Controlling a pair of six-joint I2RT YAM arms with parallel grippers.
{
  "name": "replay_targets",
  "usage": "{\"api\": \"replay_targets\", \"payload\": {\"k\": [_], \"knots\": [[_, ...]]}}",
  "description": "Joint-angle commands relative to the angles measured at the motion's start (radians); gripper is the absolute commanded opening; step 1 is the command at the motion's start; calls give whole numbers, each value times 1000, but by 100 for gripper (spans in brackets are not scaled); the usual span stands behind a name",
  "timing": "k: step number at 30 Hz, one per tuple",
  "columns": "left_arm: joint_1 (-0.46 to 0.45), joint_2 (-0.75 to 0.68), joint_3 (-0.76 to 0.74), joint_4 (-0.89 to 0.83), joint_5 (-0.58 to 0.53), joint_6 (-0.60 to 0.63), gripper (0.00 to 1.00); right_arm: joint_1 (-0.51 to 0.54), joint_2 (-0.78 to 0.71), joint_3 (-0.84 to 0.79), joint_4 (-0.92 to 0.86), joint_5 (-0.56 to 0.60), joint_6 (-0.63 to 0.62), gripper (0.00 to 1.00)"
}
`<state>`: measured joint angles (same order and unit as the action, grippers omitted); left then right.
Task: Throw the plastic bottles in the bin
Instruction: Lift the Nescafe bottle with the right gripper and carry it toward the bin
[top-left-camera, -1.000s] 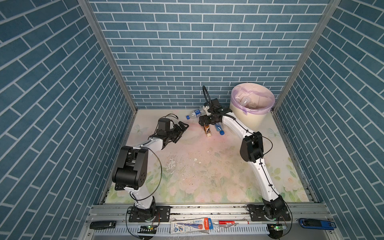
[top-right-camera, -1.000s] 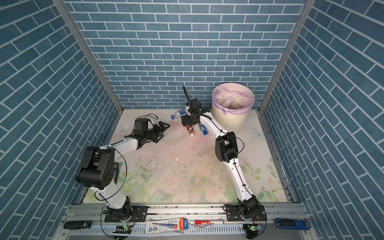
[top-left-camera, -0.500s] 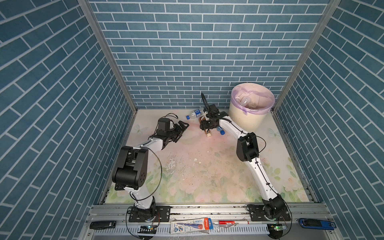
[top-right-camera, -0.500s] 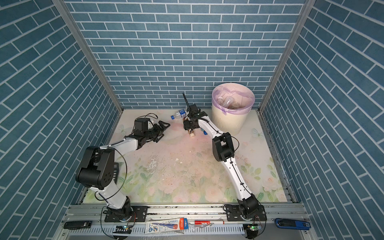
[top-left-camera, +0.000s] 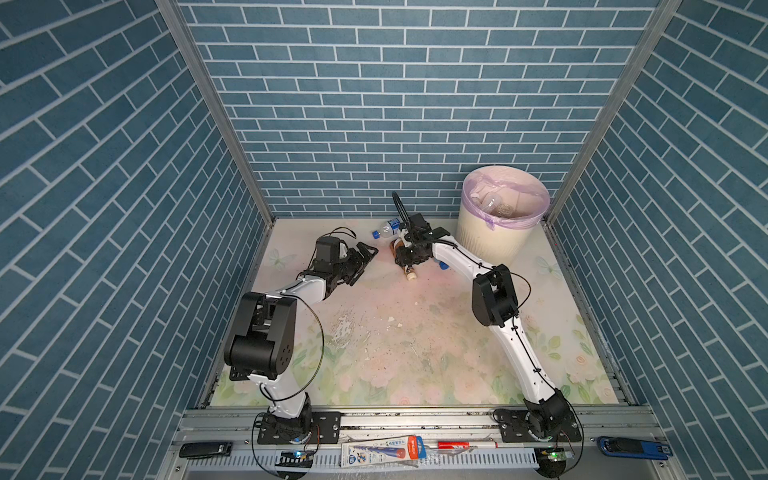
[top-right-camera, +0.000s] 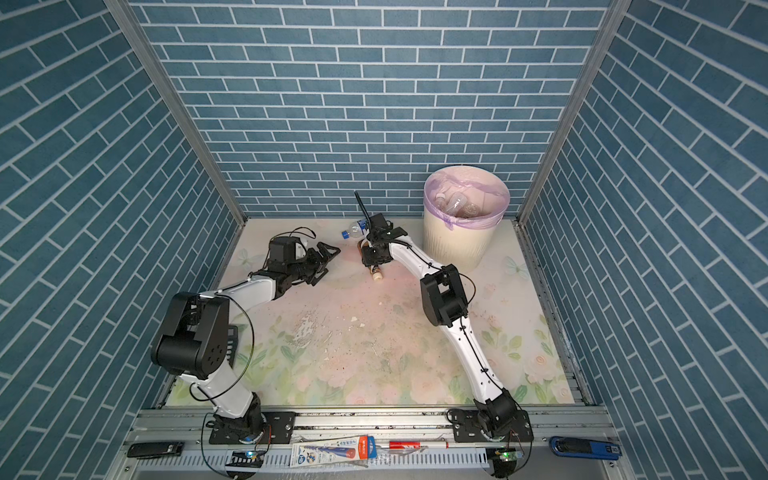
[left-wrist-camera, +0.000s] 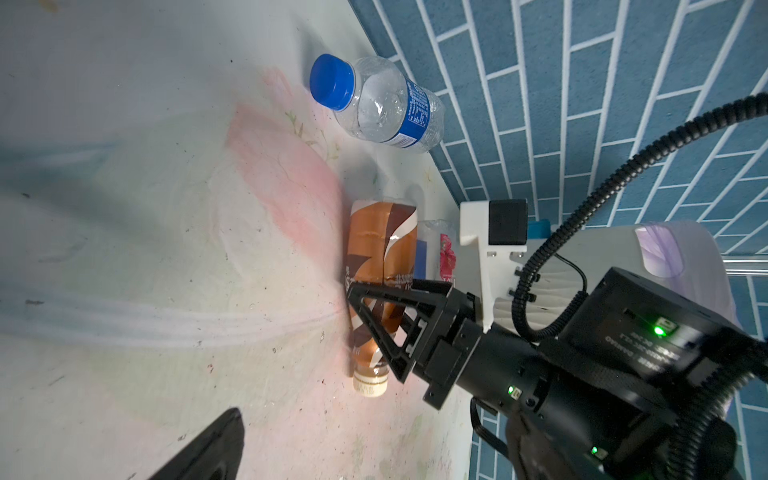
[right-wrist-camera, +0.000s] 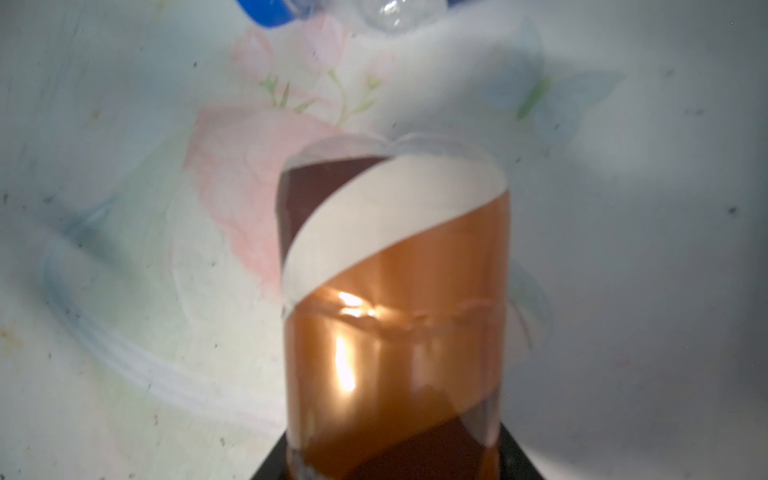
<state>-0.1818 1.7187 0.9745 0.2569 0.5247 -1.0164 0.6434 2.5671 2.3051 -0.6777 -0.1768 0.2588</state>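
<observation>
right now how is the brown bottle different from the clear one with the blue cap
The brown bottle has a brown-and-cream wrap and cream cap; the clear bottle is see-through with a blue label and blue cap. The brown bottle's cap points toward the table's front, the clear bottle's to the left. The right hand straddles the brown bottle; the clear bottle lies untouched. Both lie on their sides on the table.

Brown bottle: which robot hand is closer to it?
Right. The right hand is around the brown bottle, which lies on the table. The left hand sits open, apart from it.
</observation>
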Motion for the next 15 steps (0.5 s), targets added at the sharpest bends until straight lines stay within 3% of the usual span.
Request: {"api": "replay_targets", "payload": {"k": [1,7,15], "knots": [[2,-17,-5,-10,-1,14,99,26,-105,-106,39,0,23,34],[1,-22,-5,-10,-3,14,99,35,-200,-235,76,-1,31,28],[1,-54,20,-16,8,28,99,33,-309,-235,38,20,-9,26]]}}
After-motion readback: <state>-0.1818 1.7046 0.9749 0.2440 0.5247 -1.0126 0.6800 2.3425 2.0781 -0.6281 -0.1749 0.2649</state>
